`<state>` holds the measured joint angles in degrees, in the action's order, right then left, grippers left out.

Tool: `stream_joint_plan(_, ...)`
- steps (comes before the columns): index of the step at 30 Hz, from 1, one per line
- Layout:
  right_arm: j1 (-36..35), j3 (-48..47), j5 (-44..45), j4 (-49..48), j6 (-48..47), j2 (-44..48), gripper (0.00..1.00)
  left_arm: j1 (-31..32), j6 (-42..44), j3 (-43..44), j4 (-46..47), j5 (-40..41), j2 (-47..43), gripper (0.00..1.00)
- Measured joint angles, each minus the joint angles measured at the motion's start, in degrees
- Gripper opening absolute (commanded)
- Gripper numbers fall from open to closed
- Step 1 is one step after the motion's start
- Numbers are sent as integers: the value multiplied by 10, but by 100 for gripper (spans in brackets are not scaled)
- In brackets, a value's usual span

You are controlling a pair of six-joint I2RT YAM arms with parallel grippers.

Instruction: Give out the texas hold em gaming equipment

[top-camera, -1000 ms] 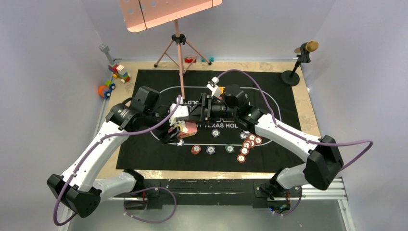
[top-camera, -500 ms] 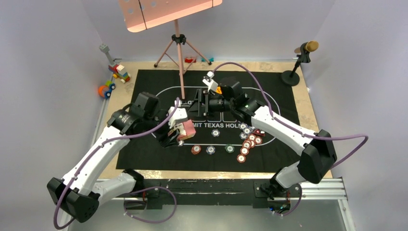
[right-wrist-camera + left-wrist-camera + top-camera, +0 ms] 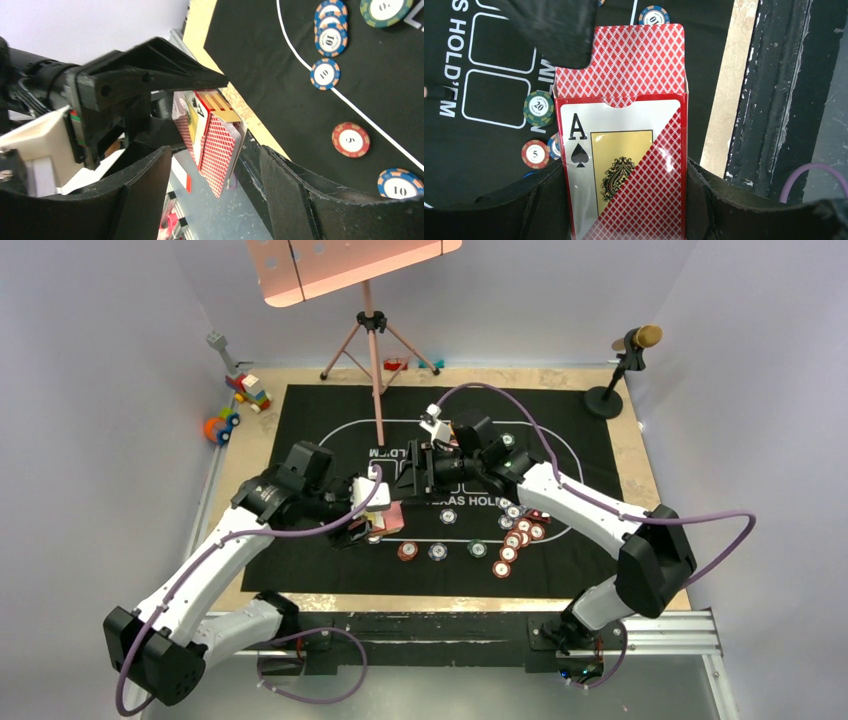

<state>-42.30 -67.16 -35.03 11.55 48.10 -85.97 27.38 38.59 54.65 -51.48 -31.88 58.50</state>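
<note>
**Top view.** Black mat on the counter.
- The left fingers are clamped on the card box, held above the mat left of centre.
- The right fingers are apart and empty, just right of the box.
- Chips: a loose row near the mat's near edge, and a tight cluster to its right.

**Left wrist view.** The card box is gripped from both sides, its flap open. Patterned card backs show in the thumb notch. Several chips lie on the mat below.

**Right wrist view.** The right fingers stand wide with nothing between them, facing the box. More chips lie far-right.

**Progress.** Early, by my judgement. Some chips are laid out, the cluster is unsorted, and no cards are dealt.
</note>
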Motion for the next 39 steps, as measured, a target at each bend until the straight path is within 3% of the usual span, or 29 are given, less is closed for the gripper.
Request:
stream_joint_plan(14, 3, 56, -5, -39, 1, 6, 67, 0, 61, 70, -17, -12, 63, 10)
stream_joint_plan(24, 3, 85, -11, -139, 54, 6, 60, -4, 61, 85, -32, -24, 64, 10)
stream_joint_plan(39, 39, 131, -21, -165, 74, 52, 43, -4, 55, 101, -42, -26, 75, 10)
